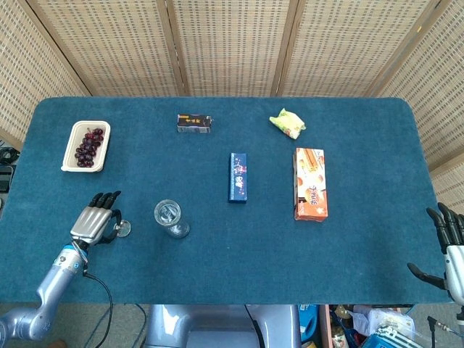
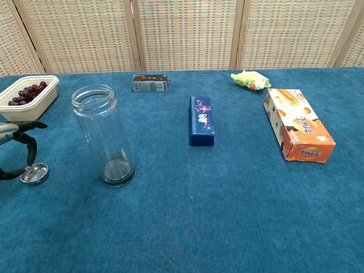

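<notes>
Now, left hand (image 1: 93,223): fingers apart, curved over the metal lid (image 2: 34,173), not yet gripping.
Lid: flat on the table (image 1: 362,246), left of the open glass jar (image 2: 104,136).
Right hand (image 1: 449,250): slack, holding nothing, off the table's edge.

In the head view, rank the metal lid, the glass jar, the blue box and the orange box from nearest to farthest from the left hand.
From the left hand:
1. Metal lid, right beside the fingers.
2. Glass jar, a little further right.
3. Blue box, mid-table.
4. Orange box, on the right side of the table.
</notes>
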`<state>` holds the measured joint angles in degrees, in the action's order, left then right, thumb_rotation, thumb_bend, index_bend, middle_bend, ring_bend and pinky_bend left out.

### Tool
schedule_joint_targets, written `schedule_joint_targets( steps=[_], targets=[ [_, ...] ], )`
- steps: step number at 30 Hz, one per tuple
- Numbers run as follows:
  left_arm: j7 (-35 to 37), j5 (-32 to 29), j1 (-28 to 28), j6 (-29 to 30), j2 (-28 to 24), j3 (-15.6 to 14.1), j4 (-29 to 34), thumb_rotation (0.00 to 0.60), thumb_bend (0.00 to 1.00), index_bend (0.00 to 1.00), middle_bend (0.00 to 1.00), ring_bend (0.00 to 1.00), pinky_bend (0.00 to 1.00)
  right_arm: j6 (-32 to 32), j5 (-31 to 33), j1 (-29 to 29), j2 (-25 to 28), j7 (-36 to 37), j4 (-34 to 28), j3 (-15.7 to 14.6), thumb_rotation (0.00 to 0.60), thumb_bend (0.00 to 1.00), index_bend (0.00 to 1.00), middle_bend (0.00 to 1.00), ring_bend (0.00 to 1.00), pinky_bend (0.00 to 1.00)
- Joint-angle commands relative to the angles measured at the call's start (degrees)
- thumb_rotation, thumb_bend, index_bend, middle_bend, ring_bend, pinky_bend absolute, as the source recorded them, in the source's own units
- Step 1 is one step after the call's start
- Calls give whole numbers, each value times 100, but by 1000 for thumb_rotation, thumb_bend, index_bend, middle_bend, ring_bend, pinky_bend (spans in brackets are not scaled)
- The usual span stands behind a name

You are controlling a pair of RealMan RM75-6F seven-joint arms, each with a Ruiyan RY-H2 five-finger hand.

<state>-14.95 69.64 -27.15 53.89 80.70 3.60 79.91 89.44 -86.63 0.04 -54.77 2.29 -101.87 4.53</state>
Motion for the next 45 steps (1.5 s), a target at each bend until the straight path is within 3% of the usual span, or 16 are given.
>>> schedule_joint_targets(
  steps=[1,29,33,34,37,41,45],
  targets=[
    [-12,-24,-15,-21,15,-7,-16,600,408,517,0,0,0,-5,2,3,-1,9,2,0,600,0,0,0,0,0],
    [-18,-168,-122,14,42,18,18,600,433,594,0,0,0,-31,19,20,15,106,33,-1,600,0,0,0,0,0],
    [44,-75,-61,284,-320,104,401,600,434,596,0,0,0,-38,17,25,14,102,31,-4,600,0,0,0,0,0],
    [81,91,22,659,-728,226,776,600,435,596,0,0,0,-43,-3,25,14,89,19,-16,600,0,0,0,0,0],
    [113,257,119,970,-1423,330,1447,600,435,596,0,0,0,-34,-25,22,8,58,0,-27,600,0,0,0,0,0],
    [140,382,177,1375,-2097,595,2117,600,435,596,0,0,0,-34,-36,23,-3,21,-23,-36,600,0,0,0,0,0],
    [141,414,88,1417,-2589,813,2715,600,435,596,0,0,0,-34,-34,26,-20,-21,-33,-36,600,0,0,0,0,0]
  ],
)
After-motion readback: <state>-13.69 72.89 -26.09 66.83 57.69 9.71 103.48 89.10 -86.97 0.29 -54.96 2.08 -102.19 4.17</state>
